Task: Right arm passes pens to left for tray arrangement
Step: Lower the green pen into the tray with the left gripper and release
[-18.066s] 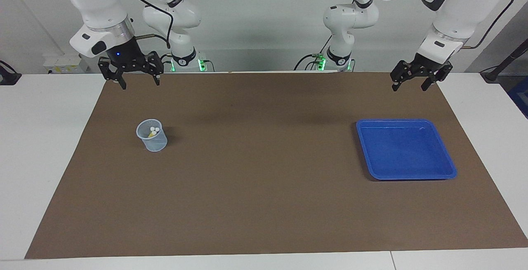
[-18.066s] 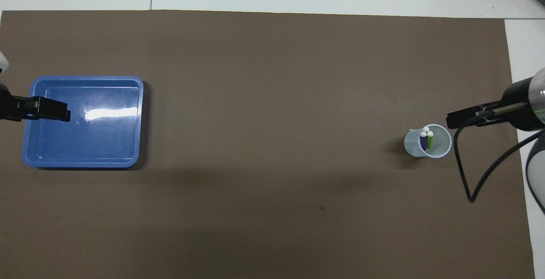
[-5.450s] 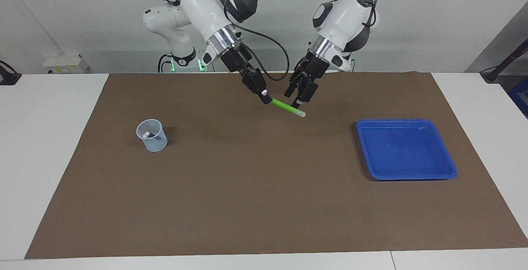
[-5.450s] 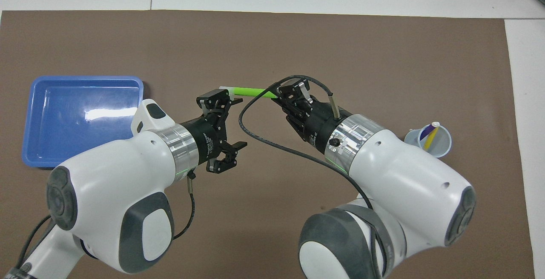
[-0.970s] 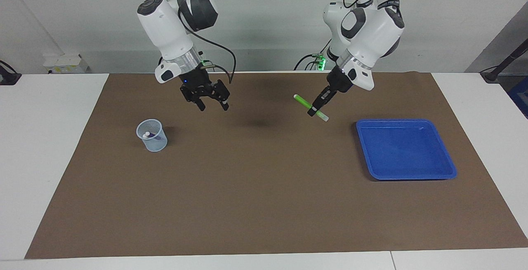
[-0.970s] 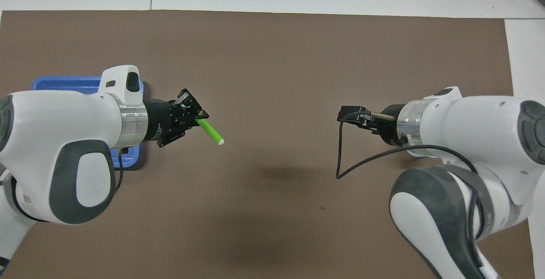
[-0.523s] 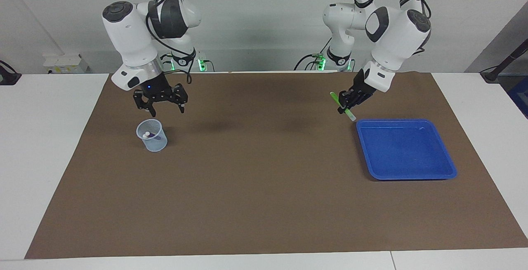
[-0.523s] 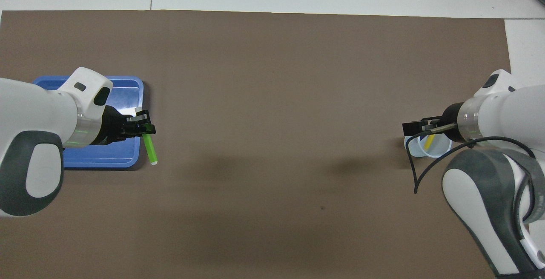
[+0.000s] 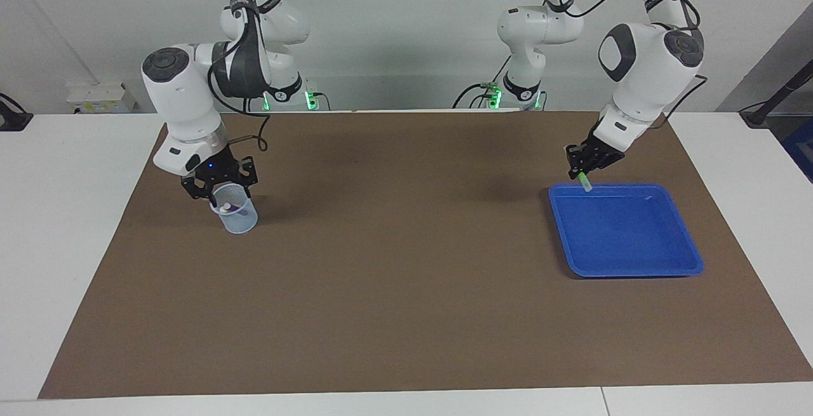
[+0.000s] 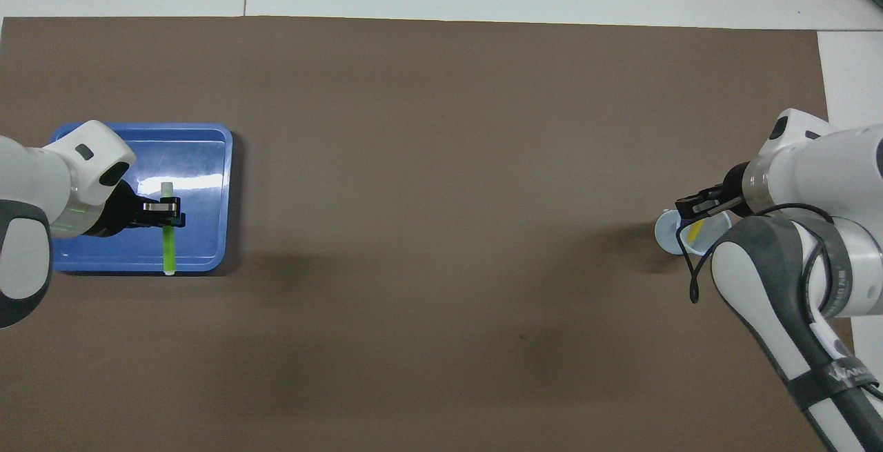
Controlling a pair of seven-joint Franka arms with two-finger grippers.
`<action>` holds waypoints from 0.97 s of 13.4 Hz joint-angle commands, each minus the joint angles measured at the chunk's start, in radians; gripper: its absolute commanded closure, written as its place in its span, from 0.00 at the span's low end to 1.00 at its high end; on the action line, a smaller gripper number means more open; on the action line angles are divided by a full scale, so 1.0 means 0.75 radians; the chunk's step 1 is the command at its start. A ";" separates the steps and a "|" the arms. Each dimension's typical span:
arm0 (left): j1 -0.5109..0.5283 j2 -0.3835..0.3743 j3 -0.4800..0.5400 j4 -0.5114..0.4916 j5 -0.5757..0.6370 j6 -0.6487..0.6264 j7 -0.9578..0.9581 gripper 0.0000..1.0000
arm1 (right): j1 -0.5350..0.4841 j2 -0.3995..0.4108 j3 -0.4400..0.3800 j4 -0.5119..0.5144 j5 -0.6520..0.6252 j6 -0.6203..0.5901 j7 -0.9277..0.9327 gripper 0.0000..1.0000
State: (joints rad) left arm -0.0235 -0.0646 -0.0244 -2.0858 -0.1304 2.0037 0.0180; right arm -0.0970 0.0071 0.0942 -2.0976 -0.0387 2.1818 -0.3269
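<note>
No legible text, labels, brands or numbers in either view. Small lettering on a dark band of the right arm (image 10: 838, 374), well back from its end effector, is too small to read.

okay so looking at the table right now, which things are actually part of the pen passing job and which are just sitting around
Part of the job:
- green pen, held by the left gripper over the blue tray
- right gripper, at the cup's mouth
- cup with a purple pen and a yellow pen

Just lying about:
- brown mat
- white power strip
</note>
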 commanded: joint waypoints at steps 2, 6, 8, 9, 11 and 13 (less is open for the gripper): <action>0.060 0.098 -0.012 -0.005 0.047 0.122 0.086 1.00 | -0.026 0.005 0.018 -0.020 -0.026 0.022 -0.002 0.50; 0.095 0.198 -0.012 -0.005 0.049 0.249 0.131 1.00 | -0.024 0.009 0.018 -0.038 -0.026 0.048 0.004 0.50; 0.105 0.260 -0.012 -0.005 0.049 0.314 0.142 1.00 | -0.024 0.007 0.018 -0.065 -0.026 0.077 0.010 0.50; 0.105 0.282 -0.012 -0.017 0.049 0.349 0.144 1.00 | -0.026 0.007 0.020 -0.065 -0.026 0.077 0.010 0.50; 0.107 0.327 -0.012 -0.029 0.049 0.416 0.146 1.00 | -0.032 0.007 0.020 -0.073 -0.026 0.077 0.013 0.50; 0.107 0.374 -0.012 -0.033 0.049 0.472 0.150 1.00 | -0.032 0.007 0.020 -0.073 -0.022 0.075 0.039 0.54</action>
State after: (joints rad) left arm 0.0452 0.1924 -0.0253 -2.1004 -0.1128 2.3071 0.1192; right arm -0.1007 0.0184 0.0946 -2.1361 -0.0390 2.2184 -0.3233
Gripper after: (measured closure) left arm 0.824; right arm 0.498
